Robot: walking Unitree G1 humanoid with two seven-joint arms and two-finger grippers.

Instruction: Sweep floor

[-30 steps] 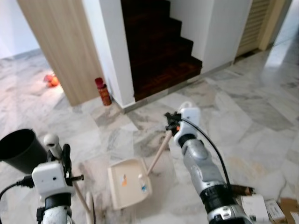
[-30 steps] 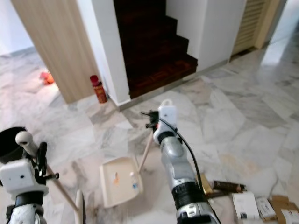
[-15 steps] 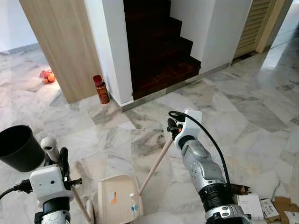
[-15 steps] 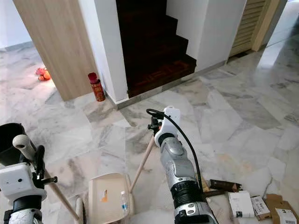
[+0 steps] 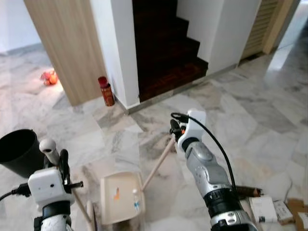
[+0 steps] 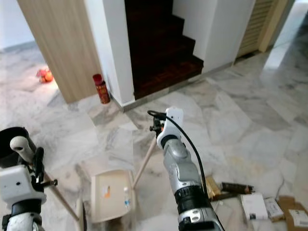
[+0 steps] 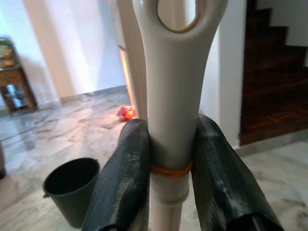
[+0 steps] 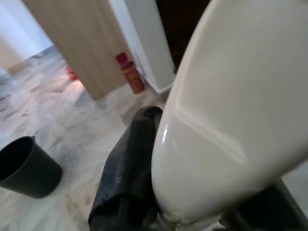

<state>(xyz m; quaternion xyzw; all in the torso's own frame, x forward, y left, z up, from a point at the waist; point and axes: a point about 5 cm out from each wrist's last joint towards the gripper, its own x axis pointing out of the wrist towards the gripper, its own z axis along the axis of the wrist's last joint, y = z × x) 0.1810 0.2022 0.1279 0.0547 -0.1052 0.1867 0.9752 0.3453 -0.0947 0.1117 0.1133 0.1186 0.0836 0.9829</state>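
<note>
Our left gripper [image 7: 171,159] is clamped on the broom handle [image 7: 173,86], right gripper [image 8: 192,202] clamped on the dustpan handle [image 8: 231,110]; broom head's cut off.

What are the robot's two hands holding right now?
Left gripper: shut on the broom handle.
Right gripper: shut on the dustpan handle.

**No legible text found**

No text, brand, number or sign can be read in any view. Printing is suggested on the red can [image 5: 106,91] beside the white wall and on the flattened cartons [image 6: 265,208] lying on the marble floor [image 5: 250,115], but it is too small and blurred to be made out.
</note>
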